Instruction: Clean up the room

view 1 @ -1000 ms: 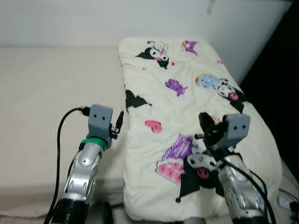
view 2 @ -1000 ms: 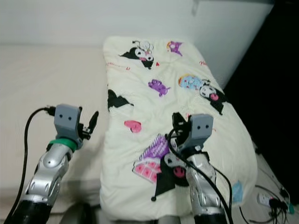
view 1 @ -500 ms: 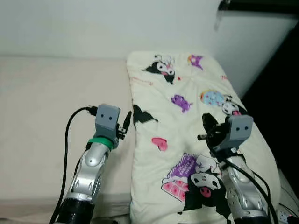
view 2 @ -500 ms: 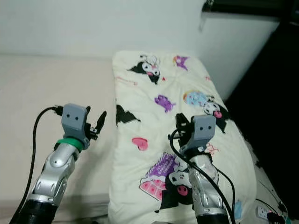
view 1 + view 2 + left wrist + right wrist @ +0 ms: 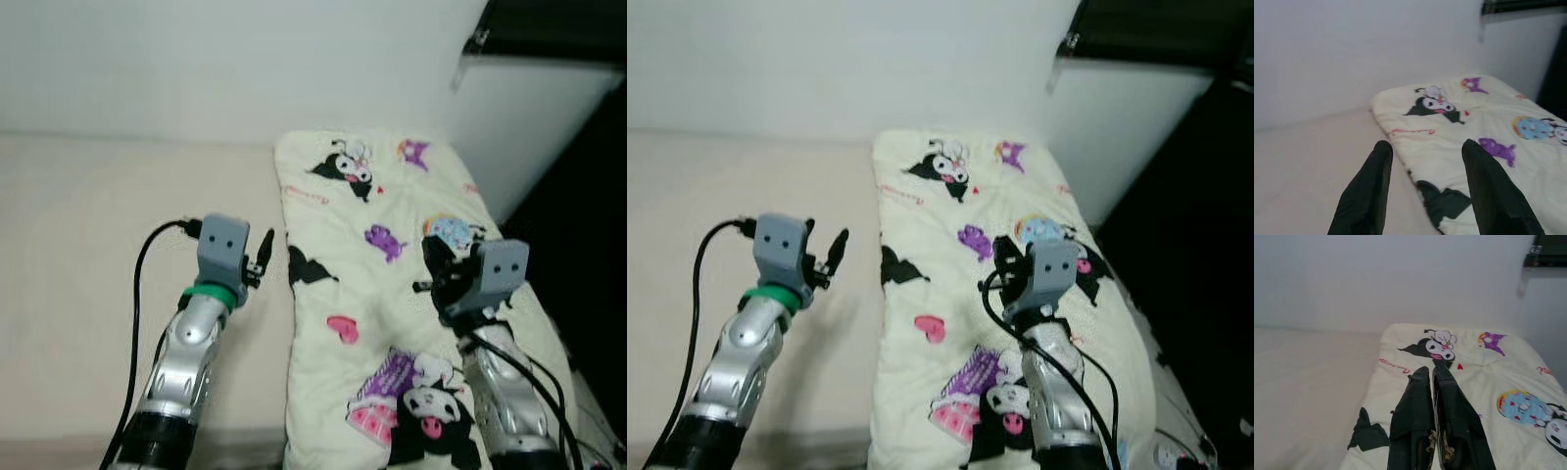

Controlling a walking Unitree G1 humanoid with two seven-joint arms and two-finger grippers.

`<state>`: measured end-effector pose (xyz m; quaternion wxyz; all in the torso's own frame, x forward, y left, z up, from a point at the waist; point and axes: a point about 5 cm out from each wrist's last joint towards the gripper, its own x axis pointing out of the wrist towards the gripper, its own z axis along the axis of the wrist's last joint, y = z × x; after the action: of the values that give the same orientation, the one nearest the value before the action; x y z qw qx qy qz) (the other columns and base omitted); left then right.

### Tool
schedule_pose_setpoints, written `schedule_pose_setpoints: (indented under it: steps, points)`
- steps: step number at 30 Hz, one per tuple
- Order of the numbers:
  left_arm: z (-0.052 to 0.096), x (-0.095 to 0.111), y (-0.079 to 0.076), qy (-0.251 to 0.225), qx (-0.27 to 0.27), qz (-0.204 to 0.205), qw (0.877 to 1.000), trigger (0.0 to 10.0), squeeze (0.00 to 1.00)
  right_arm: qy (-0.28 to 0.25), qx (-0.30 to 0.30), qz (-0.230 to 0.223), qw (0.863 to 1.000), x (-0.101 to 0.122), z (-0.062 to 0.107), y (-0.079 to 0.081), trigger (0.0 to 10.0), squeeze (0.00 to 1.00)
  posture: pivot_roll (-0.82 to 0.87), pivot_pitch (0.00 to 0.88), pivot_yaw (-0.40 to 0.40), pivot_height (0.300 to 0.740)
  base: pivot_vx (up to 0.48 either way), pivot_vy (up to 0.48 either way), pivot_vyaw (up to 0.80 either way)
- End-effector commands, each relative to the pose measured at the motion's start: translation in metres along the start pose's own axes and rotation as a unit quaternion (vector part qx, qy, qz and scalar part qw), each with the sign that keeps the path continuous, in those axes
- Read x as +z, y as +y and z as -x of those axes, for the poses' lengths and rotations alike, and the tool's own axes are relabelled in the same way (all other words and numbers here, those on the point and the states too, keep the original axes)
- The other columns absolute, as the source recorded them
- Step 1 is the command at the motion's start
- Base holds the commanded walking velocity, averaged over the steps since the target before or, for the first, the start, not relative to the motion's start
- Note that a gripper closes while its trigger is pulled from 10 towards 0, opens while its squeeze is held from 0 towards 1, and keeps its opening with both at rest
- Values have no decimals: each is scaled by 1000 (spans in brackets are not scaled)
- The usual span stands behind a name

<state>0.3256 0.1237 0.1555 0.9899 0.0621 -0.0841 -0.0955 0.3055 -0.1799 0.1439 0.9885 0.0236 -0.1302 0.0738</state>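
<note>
Left eye view: a cream-coloured folded quilt printed with black, purple and pink cartoon characters [image 5: 392,294] lies lengthwise along the right side of a bare beige mattress [image 5: 88,284], its far end close to the white wall [image 5: 245,69] and its near end running down past the bottom of the picture. The quilt looks to be the thing in hand for tidying the room, though whether it is to be spread, folded again or carried off cannot be told from here. The left gripper [image 5: 263,257] hangs over the bare mattress just beside the quilt's left edge; in its wrist view the two black fingers [image 5: 1366,196] stand well apart, nothing between them, which suits a reach for that edge. The right gripper [image 5: 433,266] is raised above the right half of the quilt, and its wrist view shows the black fingers [image 5: 1415,421] pressed together with only a thin slit between and no cloth caught in them. Both arms are held up and forward at about the same height, one to each side of the quilt's middle, probably so that the robot can come at the bedding from both sides at once. To the far right a dark shelf [image 5: 549,29] juts from the wall above a shadowed gap beside the bed.
</note>
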Motion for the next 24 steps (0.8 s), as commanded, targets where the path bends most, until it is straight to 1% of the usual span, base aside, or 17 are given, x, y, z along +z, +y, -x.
schedule_pose_setpoints:
  steps: [1, 6, 13, 24]
  points:
    - [1, -4, -4, 10, -10, 5, 1000, 10000, 0, 13, -11, 2, 1000, -7, 4, -4, 10000, 0, -52, 16, -19, 740, 0, 0, 0]
    - [2, -6, -7, 14, -15, 7, 1000, 10000, 0, 14, -23, -2, 1000, -8, 4, -5, 10000, 0, -53, 16, -16, 740, 0, 0, 0]
    - [4, -7, -9, 17, -21, 10, 1000, 10000, 0, 22, -18, -5, 1000, -13, 5, -1, 10000, 0, -51, 19, -13, 740, 0, 0, 0]
    - [5, -8, -8, 20, -22, 7, 1000, 10000, 0, 22, -10, -20, 1000, -13, 2, 8, 10000, 0, -49, 23, -8, 740, -310, 0, 0]
